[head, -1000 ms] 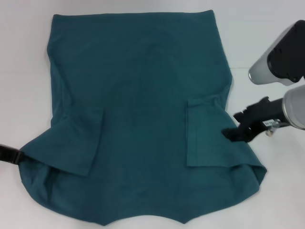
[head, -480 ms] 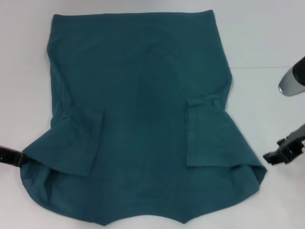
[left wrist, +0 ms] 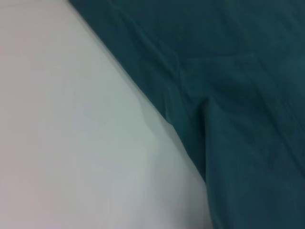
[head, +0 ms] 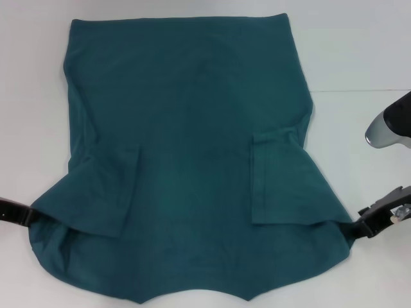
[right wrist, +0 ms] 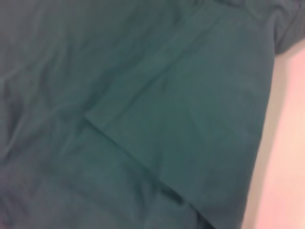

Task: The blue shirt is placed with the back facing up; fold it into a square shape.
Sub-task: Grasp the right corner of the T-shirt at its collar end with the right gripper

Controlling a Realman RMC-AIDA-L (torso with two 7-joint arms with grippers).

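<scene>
Teal knit, matte, no print: the blue shirt (head: 192,160) lies flat on the white table (head: 359,58), back up, hem at the far edge, collar end nearest my body. Both sleeves are already turned in over the back panel, so the outline is narrow at the hem and flares wide toward the shoulders.

My left gripper (head: 16,212) sits at the shirt's left shoulder corner, touching the cloth edge. My right gripper (head: 379,220) is at the right shoulder corner, its tip just at the fabric. Whether either claw is clamped on cloth or merely beside it, I cannot tell (fingers hidden at the frame edges; the wrist views show only fabric and table).

Step in hand, my read: sleeve folds done, now pinching the two shoulder corners for the lengthwise fold.

What the next move calls for, as I judge it:
- firm pinch on both corners, catching all layers
- lift both together, same height, so the tucked sleeves don't slide out
- carry the shoulder edge over the back toward the hem, lay it down aligned with the hem

Risk: soft knit sags in the middle between my two hands (could drag and wrinkle the panel), and the flared corners may stick out past the sides, spoiling the square.
</scene>
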